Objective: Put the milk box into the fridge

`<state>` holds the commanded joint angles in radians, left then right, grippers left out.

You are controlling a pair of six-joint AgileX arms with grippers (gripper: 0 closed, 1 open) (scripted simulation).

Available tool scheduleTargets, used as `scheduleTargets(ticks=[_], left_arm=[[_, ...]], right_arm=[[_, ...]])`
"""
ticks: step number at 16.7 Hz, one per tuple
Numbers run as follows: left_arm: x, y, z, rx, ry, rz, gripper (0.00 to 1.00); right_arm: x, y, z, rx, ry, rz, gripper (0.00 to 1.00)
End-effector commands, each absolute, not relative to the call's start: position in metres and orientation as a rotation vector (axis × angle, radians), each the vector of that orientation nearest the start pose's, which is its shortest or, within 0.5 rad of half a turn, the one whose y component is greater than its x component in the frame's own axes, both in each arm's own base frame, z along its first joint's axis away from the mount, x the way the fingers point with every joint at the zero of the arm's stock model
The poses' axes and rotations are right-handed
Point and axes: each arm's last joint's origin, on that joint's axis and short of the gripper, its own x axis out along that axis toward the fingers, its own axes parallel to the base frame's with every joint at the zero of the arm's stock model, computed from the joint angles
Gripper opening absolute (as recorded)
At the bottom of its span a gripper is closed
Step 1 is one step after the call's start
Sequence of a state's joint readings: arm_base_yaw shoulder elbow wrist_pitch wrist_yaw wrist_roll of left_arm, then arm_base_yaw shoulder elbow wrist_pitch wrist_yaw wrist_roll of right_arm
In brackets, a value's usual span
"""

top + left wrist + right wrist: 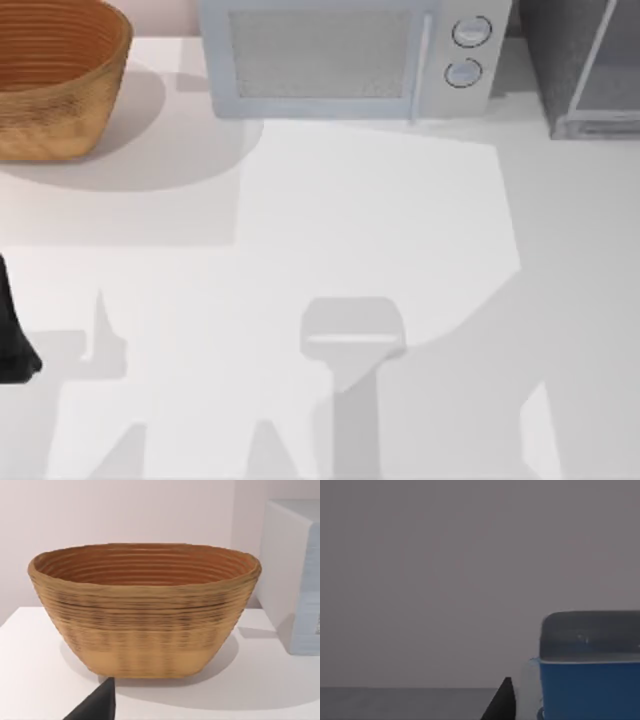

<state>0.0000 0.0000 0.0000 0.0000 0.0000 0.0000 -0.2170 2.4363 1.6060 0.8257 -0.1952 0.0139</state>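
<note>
Showing the carrying step of the task, as far as can be judged. The milk box [590, 680] is sitting right beside the dark tip of the right gripper [502, 702], its blue body and greyish top upright against a plain grey background. Such closeness is suggesting that the carton is being held upright for carrying, but whether the gripper is closed on it, or how wide it is standing, cannot be told.

The left arm [12, 335] is waiting at the table's left edge, presumably parked out of the way. Its gripper [97, 705] is facing the woven basket [145, 610], and its opening likewise cannot be told.

The top view is supplying the layout: the fridge [580, 60] is standing at the far right corner of the table [380, 220], the microwave [330, 60] beside it, the basket at far left. The right wrist view is supplying the carton at close range, and the left wrist view the basket's ribbed inside.
</note>
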Motion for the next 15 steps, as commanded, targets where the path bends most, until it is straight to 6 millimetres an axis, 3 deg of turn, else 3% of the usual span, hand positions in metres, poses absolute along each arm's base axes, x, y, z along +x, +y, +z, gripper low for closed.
scheduleTargets(ticks=[9,15], left_arm=[[0.1057,-0.0012,0.1600,0.000,0.000,0.000,1.00],[0.1057,-0.0012,0.1600,0.000,0.000,0.000,1.00]], right_arm=[[0.5244,-0.1027,0.1295,0.005,0.007,0.006,0.98],[0.5244,-0.1027,0.1295,0.005,0.007,0.006,1.00]])
